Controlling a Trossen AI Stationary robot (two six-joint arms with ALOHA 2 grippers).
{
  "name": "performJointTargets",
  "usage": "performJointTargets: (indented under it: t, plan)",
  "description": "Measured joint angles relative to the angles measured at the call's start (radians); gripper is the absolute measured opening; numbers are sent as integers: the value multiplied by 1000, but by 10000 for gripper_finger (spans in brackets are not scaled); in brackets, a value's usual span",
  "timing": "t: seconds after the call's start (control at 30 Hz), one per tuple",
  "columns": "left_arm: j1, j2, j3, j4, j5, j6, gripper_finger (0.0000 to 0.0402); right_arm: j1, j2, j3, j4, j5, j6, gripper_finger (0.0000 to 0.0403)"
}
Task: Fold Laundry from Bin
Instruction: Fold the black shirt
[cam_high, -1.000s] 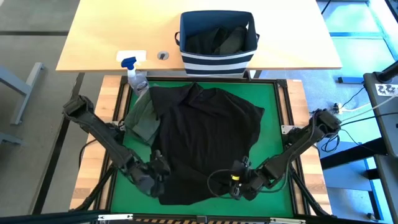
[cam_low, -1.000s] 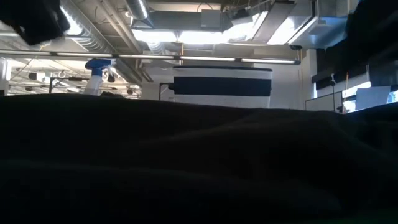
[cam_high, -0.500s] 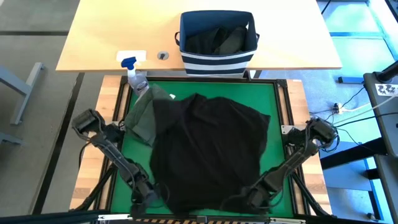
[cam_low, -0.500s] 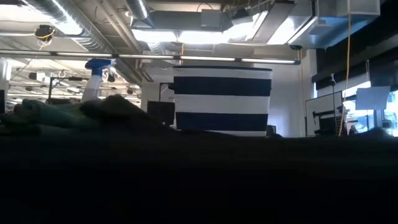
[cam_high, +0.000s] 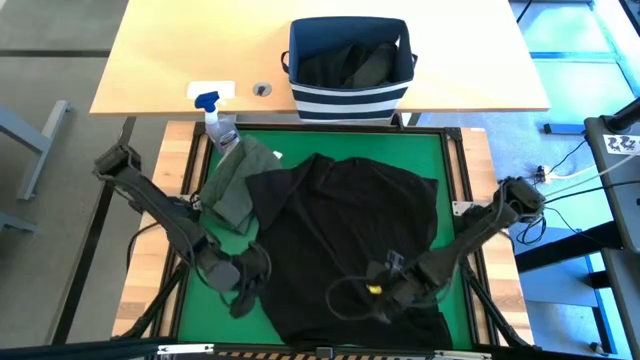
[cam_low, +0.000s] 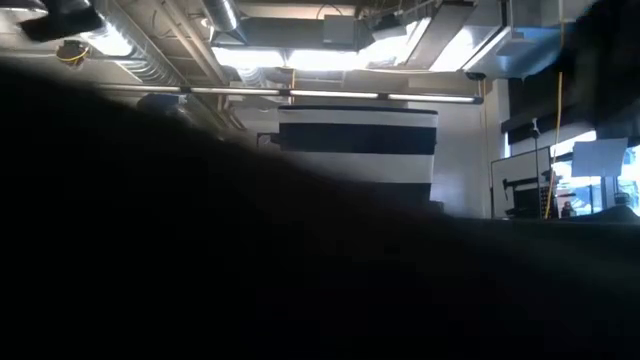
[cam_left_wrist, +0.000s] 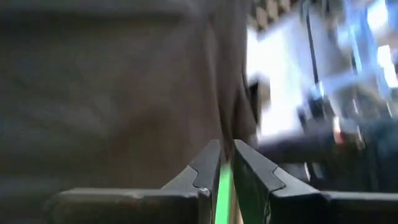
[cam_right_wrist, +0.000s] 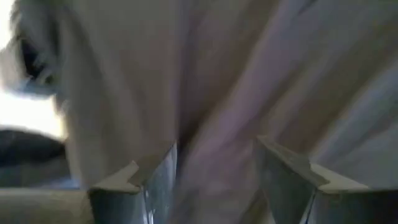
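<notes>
**Asker:** On the green mat, what has just changed?

**Describer:** Half a second ago both arms reached to six o'clock; now they have drawn in. The left gripper (cam_high: 243, 287), at seven o'clock, pinches the black garment's (cam_high: 345, 225) edge, fingers nearly together. The right gripper (cam_high: 385, 293), at five o'clock, stays spread with cloth between its fingers. I judge they are spreading it for folding.

**Asker:** What stays hidden?

**Describer:** Black cloth blocks most of the table-level view. The olive garment (cam_high: 232, 185) lies at ten o'clock; the bin (cam_high: 349, 100) at twelve holds more laundry.
</notes>
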Motion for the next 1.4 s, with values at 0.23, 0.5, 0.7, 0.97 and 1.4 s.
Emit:
performJointTargets:
  t: [0.23,0.5,0.7,0.97,1.4]
  plan:
    - [108,-61,0,-21,-224,82,63,-150,0,1,-78,-74,-138,214]
    - [354,-50,0,-213,-222,102,138,-274,0,-19,-297,-1,-383,214]
    - [578,-50,0,-339,-240,194,159,-405,0,-123,-210,70,-601,214]
    - [838,-50,0,-468,-67,236,161,-618,-1,-204,-108,-109,-837,214]
    - [1100,-50,0,-604,15,594,160,-889,-3,-204,35,-352,-939,214]
